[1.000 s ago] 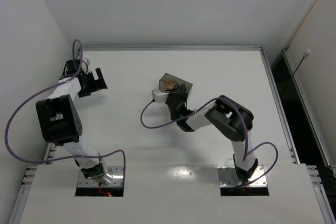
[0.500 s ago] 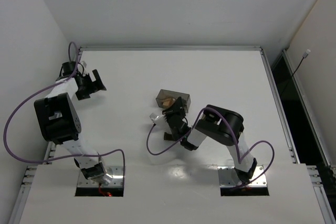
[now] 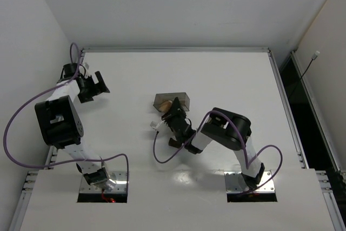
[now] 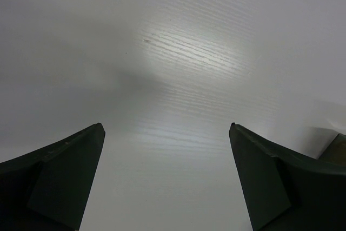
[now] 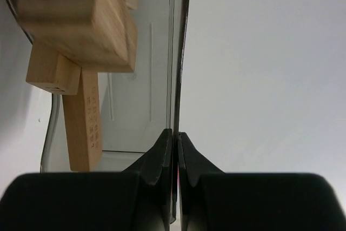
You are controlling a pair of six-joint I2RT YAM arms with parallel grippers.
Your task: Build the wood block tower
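A clear grey plastic bin [image 3: 184,100] is held up by the right gripper over the middle of the white worktop [image 3: 232,74], well apart from its edges. In the right wrist view the bin [image 5: 148,74] shows one thin wall edge-on and a pale moulded floor. The left wrist view shows the worktop [image 4: 189,52] with faint grain and a glare patch. A silver rail [image 3: 178,50] borders the far edge, below white walls.
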